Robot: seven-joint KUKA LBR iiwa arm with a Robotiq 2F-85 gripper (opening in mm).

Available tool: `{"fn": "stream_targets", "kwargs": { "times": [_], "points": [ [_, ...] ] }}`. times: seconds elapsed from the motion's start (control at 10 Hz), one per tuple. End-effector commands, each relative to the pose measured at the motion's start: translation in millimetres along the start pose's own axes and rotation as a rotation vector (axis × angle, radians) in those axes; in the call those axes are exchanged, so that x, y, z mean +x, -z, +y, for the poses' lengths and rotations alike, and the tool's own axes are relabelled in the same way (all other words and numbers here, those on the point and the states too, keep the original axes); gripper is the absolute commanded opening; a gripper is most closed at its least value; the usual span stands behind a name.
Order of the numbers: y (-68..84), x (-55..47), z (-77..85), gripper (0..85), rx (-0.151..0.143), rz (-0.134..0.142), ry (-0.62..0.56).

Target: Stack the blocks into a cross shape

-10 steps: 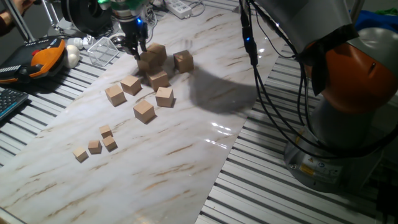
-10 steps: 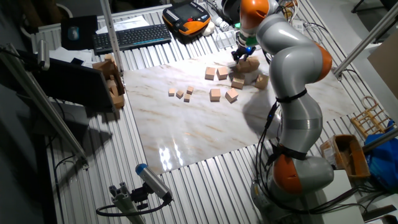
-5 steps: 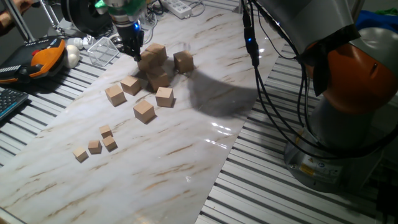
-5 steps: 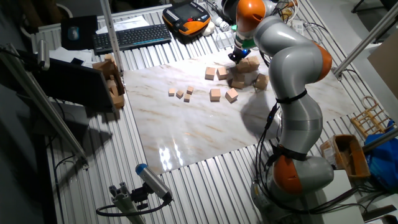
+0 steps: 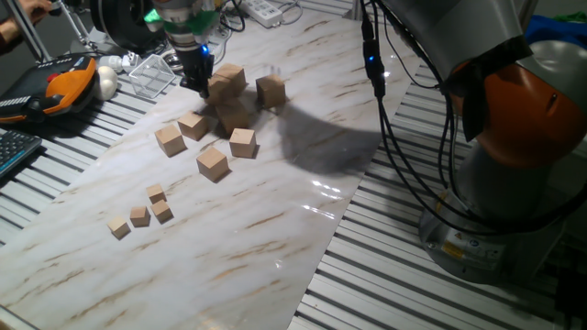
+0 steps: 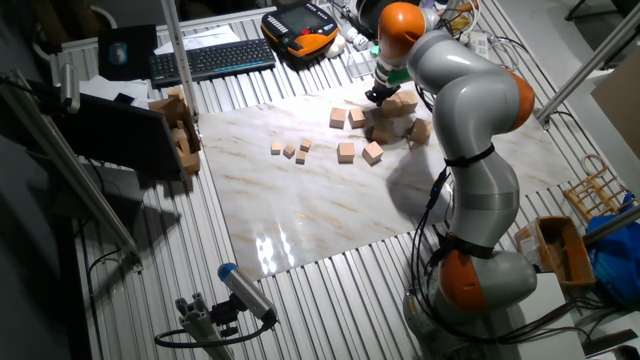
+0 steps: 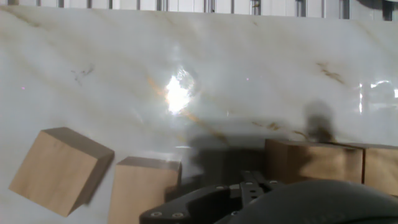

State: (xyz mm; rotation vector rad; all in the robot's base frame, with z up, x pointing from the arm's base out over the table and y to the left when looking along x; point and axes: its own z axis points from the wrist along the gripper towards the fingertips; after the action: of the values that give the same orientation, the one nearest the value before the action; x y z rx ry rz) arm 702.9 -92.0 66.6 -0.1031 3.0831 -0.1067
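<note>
The pincer (image 5: 197, 81) is hovering beside the blocks (image 5: 229, 82) on the counter (image 5: 275, 211) — shut. Light, rigid cubes — gripping flat opposite faces looks best.

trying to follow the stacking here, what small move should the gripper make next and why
Probably lift straight up a little before going for another block. The gripper sits low against the raised block in the cluster, and its fingers are shut, so a sideways move could knock the pile. Loose blocks lie nearer on the marble sheet.
</note>
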Motion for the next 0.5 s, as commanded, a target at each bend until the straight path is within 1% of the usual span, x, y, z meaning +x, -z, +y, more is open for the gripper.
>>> {"fn": "stream_targets", "kwargs": {
  "times": [0.0, 0.2, 0.4],
  "points": [
    [0.1, 0.8, -2.2, 0.0, -0.002, 0.003, 0.001],
    [1.5, 1.6, -5.3, 0.0, 0.008, 0.011, 0.005],
    [-0.5, 2.1, -8.6, 0.0, 0.021, 0.012, -0.001]
  ]
}}
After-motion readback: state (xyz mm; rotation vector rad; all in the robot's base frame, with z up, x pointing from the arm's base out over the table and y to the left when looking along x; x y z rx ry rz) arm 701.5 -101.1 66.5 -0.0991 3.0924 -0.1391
